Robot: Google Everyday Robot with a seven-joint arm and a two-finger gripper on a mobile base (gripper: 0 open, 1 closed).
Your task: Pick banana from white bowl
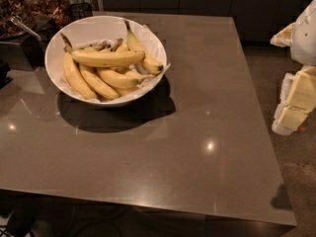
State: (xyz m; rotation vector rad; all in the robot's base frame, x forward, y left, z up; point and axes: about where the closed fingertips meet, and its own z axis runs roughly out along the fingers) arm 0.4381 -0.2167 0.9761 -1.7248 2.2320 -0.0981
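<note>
Between the gripper point(295, 100) and the fruit I see only bare brown table point(207, 132), with nothing standing in that stretch. The gripper hangs at the right edge of my view, off the table's right side and over the floor. It is fully open. Well beyond it to the left, past the bowl, stand jars of dark snacks point(47, 4) and a metal scoop handle point(24, 28). The white bowl point(94, 28) sits well to the gripper's left, near the table's far-left corner. The banana point(106, 58) lies crosswise on top of the other bananas point(96, 83), with its stem end pointing away from the gripper.
</note>
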